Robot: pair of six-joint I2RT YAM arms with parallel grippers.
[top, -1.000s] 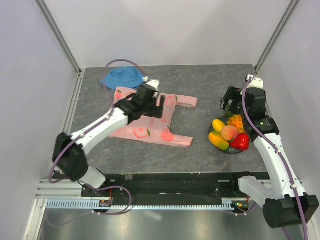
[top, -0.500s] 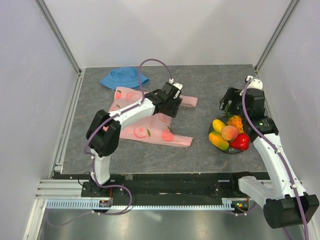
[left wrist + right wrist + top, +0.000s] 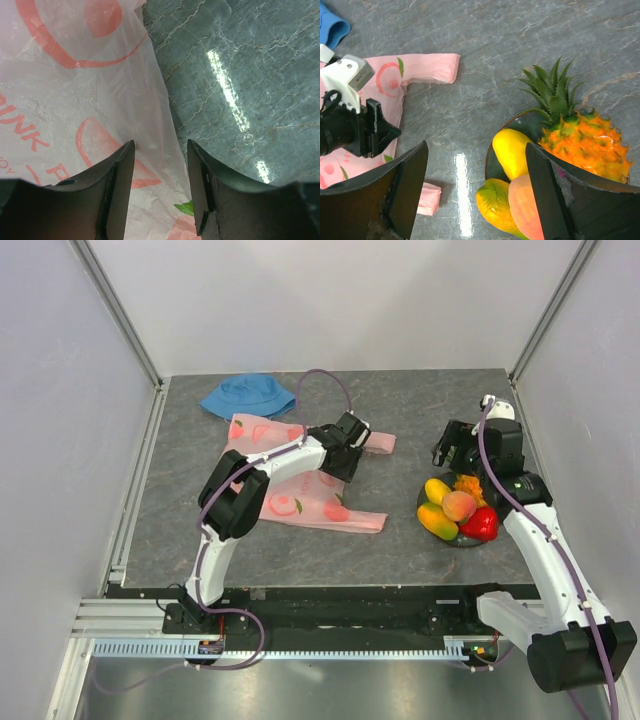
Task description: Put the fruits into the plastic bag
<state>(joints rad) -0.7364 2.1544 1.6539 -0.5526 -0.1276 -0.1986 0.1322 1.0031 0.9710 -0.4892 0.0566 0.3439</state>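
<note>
Grey marbled table (image 3: pixel 400 540) between pale walls, seen from above. Item one: plastic bag (image 3: pixel 283 502), thin pink film printed with peaches, lying flat and unopened at about 9 o'clock from the table's middle, its mouth end facing 3 o'clock. Item two: fruits (image 3: pixel 458 508), heaped on a dark plate (image 3: pixel 529 124) at 3 o'clock, well apart from the bag; the heap includes a pineapple (image 3: pixel 582 142), a yellow mango (image 3: pixel 512 150), a peach (image 3: pixel 527 200) and a red one (image 3: pixel 481 524); none is in the bag. Item three: blue hat (image 3: pixel 247 396) at 11 o'clock, just beyond the bag, no part of the task. Left claw (image 3: pixel 161 150): low over the bag's 2 o'clock edge, jaws part-way apart and straddling the film's border, nothing clenched. Right claw (image 3: pixel 476 150): spread wide, empty, hanging above bare table at the plate's 10 o'clock side. Step judged in hand: securing the bag's mouth; fruit transfer not yet begun. Next move likely calls for the left claw to pinch a single layer of film and lift so the mouth gapes, while the right claw drops toward 4 o'clock onto one fruit. Risk: nipping both layers would keep the bag closed.
</note>
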